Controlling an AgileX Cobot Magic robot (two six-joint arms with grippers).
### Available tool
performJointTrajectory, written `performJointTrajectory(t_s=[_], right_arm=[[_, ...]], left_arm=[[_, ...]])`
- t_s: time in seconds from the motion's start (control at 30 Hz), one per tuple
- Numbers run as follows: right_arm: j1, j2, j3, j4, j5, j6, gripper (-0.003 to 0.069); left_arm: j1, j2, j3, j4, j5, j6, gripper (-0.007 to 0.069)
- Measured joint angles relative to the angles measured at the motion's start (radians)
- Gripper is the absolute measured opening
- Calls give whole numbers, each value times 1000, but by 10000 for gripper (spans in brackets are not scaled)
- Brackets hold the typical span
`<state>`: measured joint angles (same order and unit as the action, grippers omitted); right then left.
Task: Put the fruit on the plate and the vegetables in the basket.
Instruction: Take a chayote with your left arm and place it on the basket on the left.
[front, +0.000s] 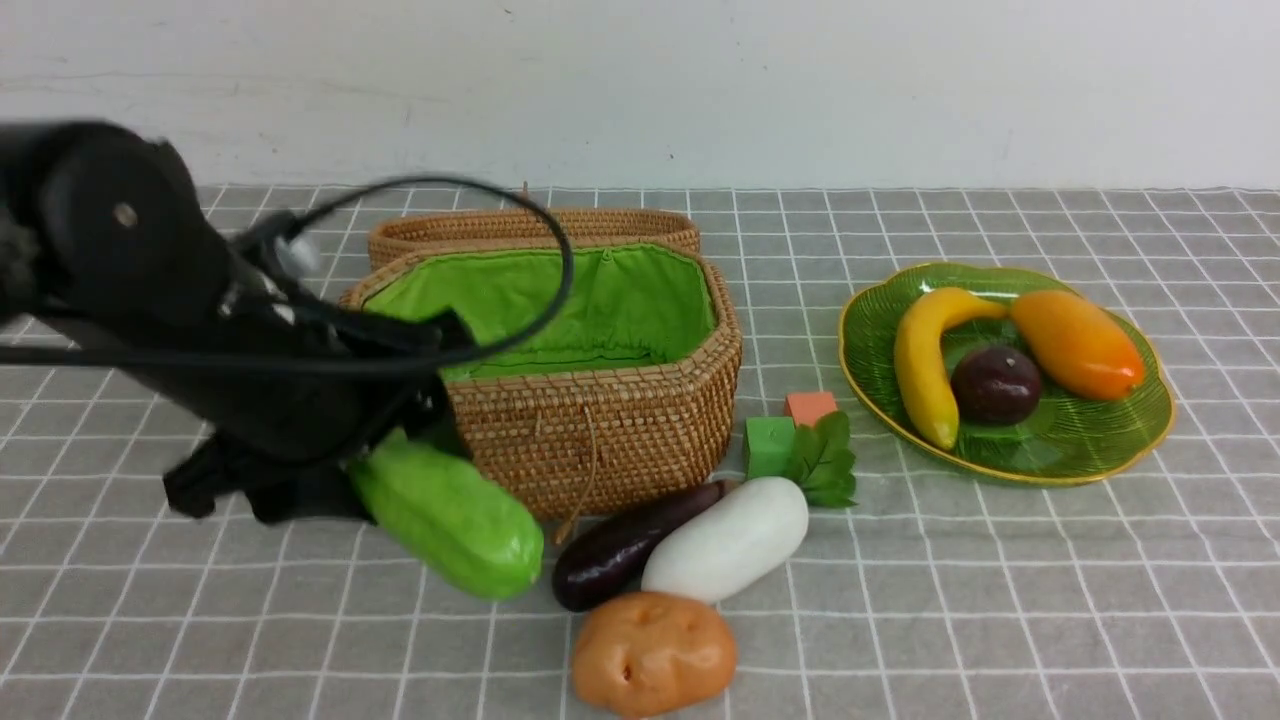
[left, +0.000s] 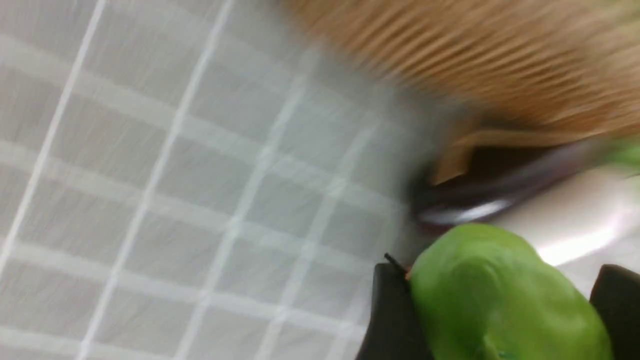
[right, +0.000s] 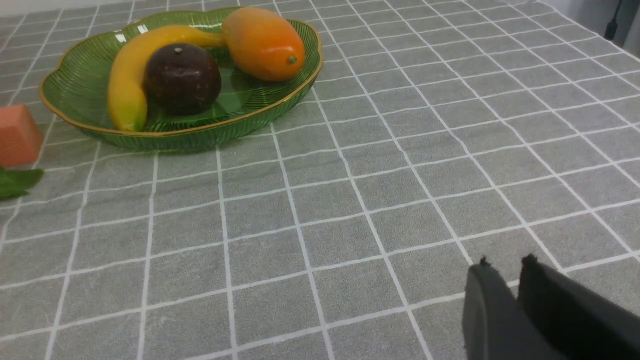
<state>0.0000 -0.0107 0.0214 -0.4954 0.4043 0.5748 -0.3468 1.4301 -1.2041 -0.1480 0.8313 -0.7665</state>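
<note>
Grey checked table (front: 1000, 620), open green-lined basket (front: 600, 430) at centre, green plate (front: 1100, 440) at right bearing all three fruit (front: 997, 385), green gourd (front: 450, 520) tilted beside basket's front left, clamped between fingers of left end effector (left: 502, 310), right end effector (right: 506, 262) empty, nearly closed, over bare table apart from plate

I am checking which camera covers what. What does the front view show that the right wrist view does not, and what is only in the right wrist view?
Only the front view: the left gripper holding the green gourd beside the open basket, plus the eggplant, potato, green cube and the radish's white body. Only the right wrist view: the right gripper, nearly closed and empty above the cloth. Both: the plate carrying the banana, purple fruit and mango, the orange cube, and a radish leaf tip.
</note>
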Motion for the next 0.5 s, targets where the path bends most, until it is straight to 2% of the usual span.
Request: performJointTrajectory(t_s=[0.13, 0.17, 0.23, 0.3, 0.4, 0.5], right_arm=[[0, 0, 0, 0, 0, 0, 104], [0, 0, 0, 0, 0, 0, 108], [0, 0, 0, 0, 0, 0, 108], [0, 0, 0, 0, 0, 0, 111], [0, 0, 0, 0, 0, 0, 113], [0, 0, 0, 0, 0, 0, 116]], left_arm=[[0, 23, -133, 84, -1, -53, 462], [0, 75, -232, 170, -1, -125, 462], [0, 111, -281, 213, -1, -168, 462], [0, 223, -405, 306, 18, -266, 462], [1, 355, -539, 347, 74, -308, 462], [1, 429, -615, 350, 108, -299, 485]])
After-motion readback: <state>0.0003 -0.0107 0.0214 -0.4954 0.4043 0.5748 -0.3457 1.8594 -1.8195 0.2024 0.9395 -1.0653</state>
